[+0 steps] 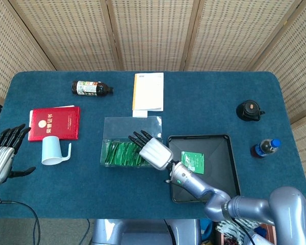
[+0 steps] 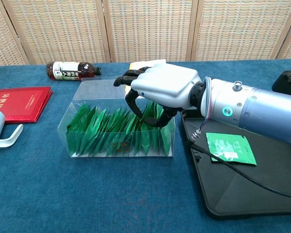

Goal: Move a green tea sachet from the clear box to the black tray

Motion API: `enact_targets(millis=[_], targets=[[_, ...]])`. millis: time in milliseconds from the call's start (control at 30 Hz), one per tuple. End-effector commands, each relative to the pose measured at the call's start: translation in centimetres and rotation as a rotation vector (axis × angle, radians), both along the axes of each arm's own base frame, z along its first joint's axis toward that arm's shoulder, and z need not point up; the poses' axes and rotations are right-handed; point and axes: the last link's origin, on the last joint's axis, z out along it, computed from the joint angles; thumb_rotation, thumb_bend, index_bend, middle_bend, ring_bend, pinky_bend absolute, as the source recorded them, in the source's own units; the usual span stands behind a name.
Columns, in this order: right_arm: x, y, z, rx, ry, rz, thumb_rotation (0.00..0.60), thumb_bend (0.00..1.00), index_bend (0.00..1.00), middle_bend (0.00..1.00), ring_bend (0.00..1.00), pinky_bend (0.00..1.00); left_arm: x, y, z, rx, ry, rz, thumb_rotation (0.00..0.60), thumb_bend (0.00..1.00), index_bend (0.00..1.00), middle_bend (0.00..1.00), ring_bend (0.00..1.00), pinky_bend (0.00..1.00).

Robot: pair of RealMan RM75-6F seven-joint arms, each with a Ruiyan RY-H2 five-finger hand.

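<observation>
Right hand point(image 2: 162, 87) fingers point(image 2: 134, 104) curl among packed green tea sachets point(image 2: 114, 133); grip unconfirmed. Risk: several sachets lifting together from the clear box point(image 2: 77, 145).

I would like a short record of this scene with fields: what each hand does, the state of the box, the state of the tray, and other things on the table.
right hand: the right hand reaches into the clear plastic box, its dark fingers among the upright green tea sachets; whether one is pinched cannot be told
left hand: the left hand is at the table's edge, fingers apart, holding nothing
black tray: the black rectangular tray already holds one flat green sachet
other things: red booklet, white plastic cup, lying brown bottle
</observation>
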Motion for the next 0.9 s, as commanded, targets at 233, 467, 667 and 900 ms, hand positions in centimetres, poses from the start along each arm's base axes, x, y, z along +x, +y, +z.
enact_targets(millis=[233,467,667,900], targets=[[-0.57,-0.67,0.66,-0.028,0.004,-0.021,0.600,0.55,0.57,0.15,0.00,0.18,-0.02,0.04,-0.03,-0.003,0.001,0.000,0.600,0.02,0.00,0.00,0.00,0.00],[-0.90,-0.89,1.10,-0.034,0.004,-0.030,0.600,0.55,0.57,0.15,0.00,0.18,0.03,0.03,-0.10,-0.006,0.002,0.000,0.600,0.02,0.00,0.00,0.00,0.00],[-0.50,-0.32,0.56,0.003,0.001,-0.016,0.600,0.55,0.57,0.15,0.00,0.18,0.03,0.06,-0.13,-0.004,0.004,0.001,0.600,0.02,0.00,0.00,0.00,0.00],[-0.18,-0.32,0.18,0.001,-0.001,-0.010,0.600,0.55,0.58,0.15,0.00,0.19,0.00,0.06,-0.02,-0.001,0.001,0.002,0.600,0.02,0.00,0.00,0.00,0.00]])
